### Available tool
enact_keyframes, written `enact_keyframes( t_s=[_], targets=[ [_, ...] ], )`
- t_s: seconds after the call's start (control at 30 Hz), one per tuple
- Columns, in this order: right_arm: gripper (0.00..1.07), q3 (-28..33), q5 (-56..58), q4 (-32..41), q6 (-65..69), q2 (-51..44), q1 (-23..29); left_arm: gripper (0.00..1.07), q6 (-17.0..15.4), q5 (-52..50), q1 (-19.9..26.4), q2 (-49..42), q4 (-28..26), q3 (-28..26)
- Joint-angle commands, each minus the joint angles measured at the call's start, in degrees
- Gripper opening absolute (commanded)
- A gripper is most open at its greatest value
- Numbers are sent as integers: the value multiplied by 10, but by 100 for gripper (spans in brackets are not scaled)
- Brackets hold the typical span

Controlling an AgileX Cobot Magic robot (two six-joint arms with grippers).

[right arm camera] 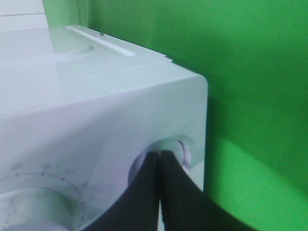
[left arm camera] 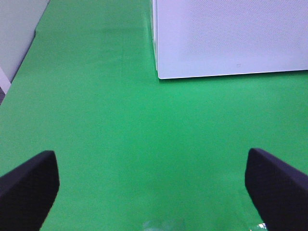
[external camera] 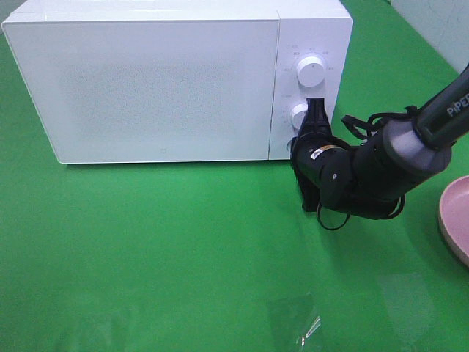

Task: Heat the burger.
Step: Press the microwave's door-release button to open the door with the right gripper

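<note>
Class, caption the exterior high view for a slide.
Shut right gripper at the door button of the closed white microwave.

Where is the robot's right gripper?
In the high view the right gripper sits right of centre, shut, with its tips at the door button of the microwave, under the two knobs, left of the pink plate.

green table cover [external camera: 183, 242], pale wall [external camera: 440, 22]

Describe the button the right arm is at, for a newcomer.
Find the big white microwave on the green table. Two round white knobs sit one above the other on its right-hand panel. It is the door button below both knobs, partly hidden behind the black fingers of the right gripper; the upper knob stands clear.
</note>
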Motion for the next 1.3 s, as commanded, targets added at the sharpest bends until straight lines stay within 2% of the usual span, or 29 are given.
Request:
enact_keyframes(
  t_s=[0.03,0.5,0.67,0.97,1.3],
  targets=[
    [0,-14,-81,-7,-15,-4,-4,98,1,-1,2,0,-3,2],
    [0,-19,-147,6,-12,4,-4,98,1,-1,2,0,-3,2],
    [0,-44,-166,8,-23,9,-7,98,1,-1,2,0,-3,2],
    [0,-84,-174,1,-60,18,-23,98,1,-1,2,0,-3,2],
    [0,-85,-166,-10,-60,19,-26,98,1,-1,2,0,-3,2]
  ],
)
